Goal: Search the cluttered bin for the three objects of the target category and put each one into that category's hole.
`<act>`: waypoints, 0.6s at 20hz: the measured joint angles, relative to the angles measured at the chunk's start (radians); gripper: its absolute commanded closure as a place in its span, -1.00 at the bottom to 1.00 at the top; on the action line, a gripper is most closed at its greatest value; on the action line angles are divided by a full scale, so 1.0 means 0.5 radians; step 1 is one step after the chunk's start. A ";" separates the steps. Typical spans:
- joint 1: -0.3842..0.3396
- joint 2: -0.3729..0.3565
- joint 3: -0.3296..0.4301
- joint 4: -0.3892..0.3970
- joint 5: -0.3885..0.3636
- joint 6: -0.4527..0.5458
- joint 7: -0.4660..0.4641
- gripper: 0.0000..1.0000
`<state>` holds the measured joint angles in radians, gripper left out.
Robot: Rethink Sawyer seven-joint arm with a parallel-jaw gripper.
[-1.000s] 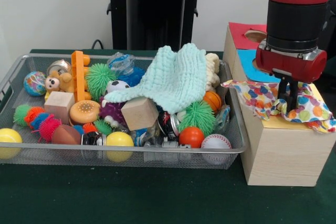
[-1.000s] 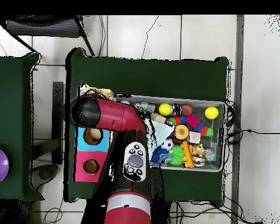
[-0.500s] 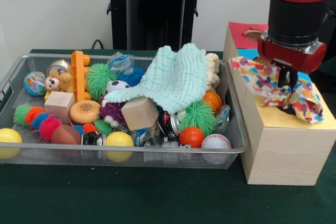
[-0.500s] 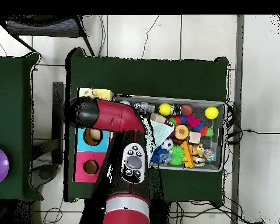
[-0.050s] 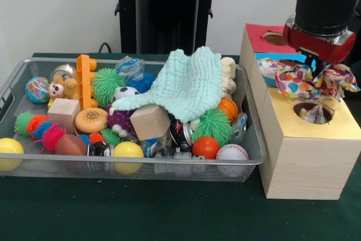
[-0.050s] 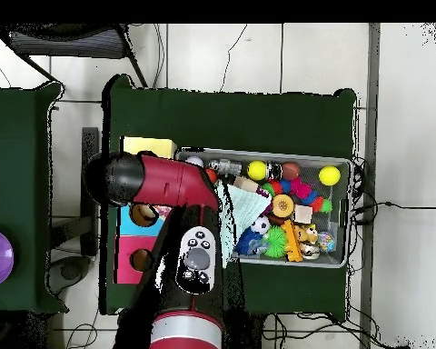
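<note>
Change: since a second ago the gripper [image 5: 320,67] has been raised from the front of the box [image 5: 304,159]; the spotted cloth [image 5: 307,80] has been lifted off the yellow panel [image 5: 333,129] with it.
Gripper: fingers are partly covered by the cloth in the front view and hidden under the arm in the overhead view; they are clenched on the cloth.
Spotted cloth: bunched, hanging just below the red wrist; it is clear of the yellow panel's hole [image 5: 313,112], where a separate crumpled piece lies, and is spread over the blue panel [image 5: 269,60].
Box: pale wood, right of the frame, touching or just beside the bin's right end; red panel [image 5: 260,38] at the back, blue in the middle, yellow at the front.
Bin [image 5: 34,167]: wire mesh, left and centre of the frame, crowded with toys.
Knitted cloth [image 5: 189,86]: mint green, draped over the pile at centre.
Wooden cubes: one [image 5: 149,121] tilted under the knitted cloth's lower edge, one [image 5: 63,112] at left.
Balls: baseball [image 5: 232,153] and orange ball [image 5: 206,147] at the bin's lower right; yellow balls [image 5: 128,150] along the front wall.
Arm [image 6: 163,182]: in the overhead view it is seen lying across the box, left of the bin.
</note>
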<state>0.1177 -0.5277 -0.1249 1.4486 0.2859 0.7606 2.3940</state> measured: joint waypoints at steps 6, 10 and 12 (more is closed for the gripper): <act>0.021 0.031 -0.024 -0.001 -0.002 -0.069 0.000 1.00; 0.057 0.034 -0.056 -0.005 -0.003 -0.221 0.000 1.00; 0.067 0.038 -0.063 -0.006 -0.003 -0.288 0.000 1.00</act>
<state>0.1511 -0.5086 -0.1564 1.4457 0.2843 0.6164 2.3940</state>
